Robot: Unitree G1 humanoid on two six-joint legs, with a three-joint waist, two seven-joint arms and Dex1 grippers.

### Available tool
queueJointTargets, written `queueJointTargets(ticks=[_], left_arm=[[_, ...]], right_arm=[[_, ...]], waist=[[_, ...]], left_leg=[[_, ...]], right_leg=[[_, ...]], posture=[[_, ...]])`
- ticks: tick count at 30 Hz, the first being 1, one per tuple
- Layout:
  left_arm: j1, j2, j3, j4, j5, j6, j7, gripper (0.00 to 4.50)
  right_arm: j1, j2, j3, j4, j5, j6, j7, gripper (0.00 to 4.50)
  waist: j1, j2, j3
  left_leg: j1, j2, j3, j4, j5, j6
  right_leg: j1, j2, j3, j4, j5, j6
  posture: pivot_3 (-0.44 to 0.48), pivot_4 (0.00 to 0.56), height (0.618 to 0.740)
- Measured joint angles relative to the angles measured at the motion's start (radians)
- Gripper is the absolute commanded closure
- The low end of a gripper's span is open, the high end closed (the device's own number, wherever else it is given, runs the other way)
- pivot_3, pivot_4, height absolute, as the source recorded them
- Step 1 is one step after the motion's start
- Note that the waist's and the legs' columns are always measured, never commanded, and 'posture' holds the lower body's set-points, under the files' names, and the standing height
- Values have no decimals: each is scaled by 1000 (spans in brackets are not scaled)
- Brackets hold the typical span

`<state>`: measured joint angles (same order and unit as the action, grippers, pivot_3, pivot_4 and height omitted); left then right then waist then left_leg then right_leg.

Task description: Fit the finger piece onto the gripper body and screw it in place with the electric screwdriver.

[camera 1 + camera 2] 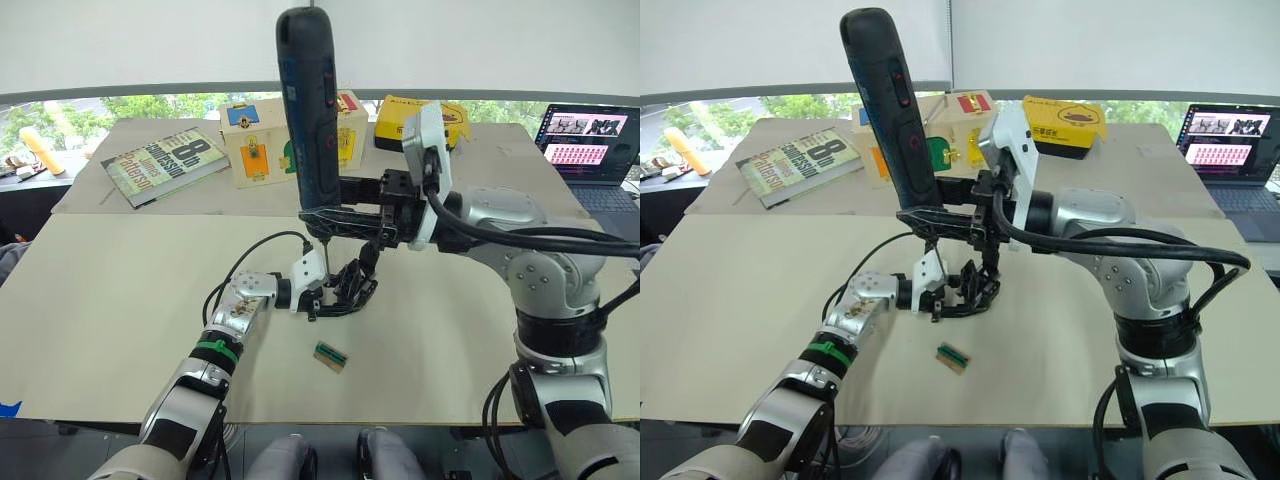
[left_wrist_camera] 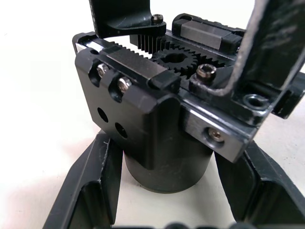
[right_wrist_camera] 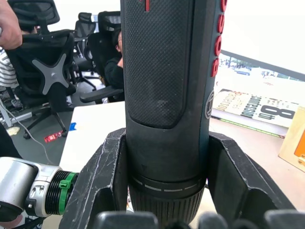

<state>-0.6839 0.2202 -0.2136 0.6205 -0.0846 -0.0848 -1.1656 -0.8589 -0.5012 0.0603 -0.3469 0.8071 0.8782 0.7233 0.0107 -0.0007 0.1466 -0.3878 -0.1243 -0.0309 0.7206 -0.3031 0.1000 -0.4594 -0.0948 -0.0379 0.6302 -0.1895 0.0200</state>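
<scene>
The screwing step looks to be in hand. The right tool [image 1: 345,215] is clenched around the lower end of the electric screwdriver [image 1: 307,110], a thick dark blue-black cylinder with red side buttons, which stands nearly upright at the centre of the frame, and its thin metal bit points down at the gripper body [image 1: 345,290], a chunky black mechanical block held just above the pale bench [image 1: 120,320]. The left tool [image 1: 312,300] grasps that block by its round base, one black finger on each side, as the left wrist view shows; there the block's toothed racks, central gear and several small screw heads face the camera.

I cannot pick out the finger piece as a separate part; a black pointed piece stands at the top of the block in the wrist view, but whether it is seated is unclear.

The next move calls for lining the bit squarely on a screw head and pressing straight down while the left tool holds the block steady.

At the upper middle of the frame sit a cream box with coloured panels [image 1: 250,140] and a yellow case [image 1: 1065,125]; their contents are hidden. A small green rectangular block [image 1: 330,356] lies loose near the bench's lower edge.
</scene>
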Motion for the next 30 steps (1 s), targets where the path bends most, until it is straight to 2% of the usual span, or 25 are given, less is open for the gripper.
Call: queueJointTargets(ticks=[12,30], left_arm=[[1,10,0,-1,-10,1,-6,2221],[15,15,-1,-18,-19,3,-4,2221]], right_arm=[[24,-21,10,23,-65,-3,52,2608],[50,19,14,35,-118,-29,77,2608]], waist=[[-3,0,0],[-3,0,0]], left_leg=[[0,0,0,0,0,0],[0,0,0,0,0,0]], right_leg=[[-1,0,0,0,0,0],[-1,0,-1,0,0,0]], posture=[[0,150,740],[0,150,740]])
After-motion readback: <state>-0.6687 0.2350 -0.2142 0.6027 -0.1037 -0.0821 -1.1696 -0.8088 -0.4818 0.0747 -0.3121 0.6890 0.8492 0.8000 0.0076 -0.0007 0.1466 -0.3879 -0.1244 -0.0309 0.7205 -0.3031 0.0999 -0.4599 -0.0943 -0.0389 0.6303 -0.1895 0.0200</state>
